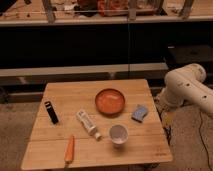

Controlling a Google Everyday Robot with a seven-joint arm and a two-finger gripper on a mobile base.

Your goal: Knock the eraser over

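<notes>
Jaws are dim and partly hidden under the arm, just past the right edge of the tabletop. They stand wide apart, and I think they hold nothing. All else I see of the robot is its white arm (186,86), just beside the right edge of the tabletop (75,90).

The eraser (51,112) is on the left side of the tabletop, well apart from the arm. It looks like it stands on its short end. A white tube (87,123) lies near it on the right. A carrot (69,149) lies near the front edge. An orange bowl (110,101), a white cup (118,134) and a blue-grey pad (140,113) sit between the arm and the eraser.

I think the eraser is small, light and stiff. It is tall and thin, so it should tip easily. I would not grab it. I would push it near the top, on a wide side. A low push may only make it slide. A hard push may send it off the tabletop.
</notes>
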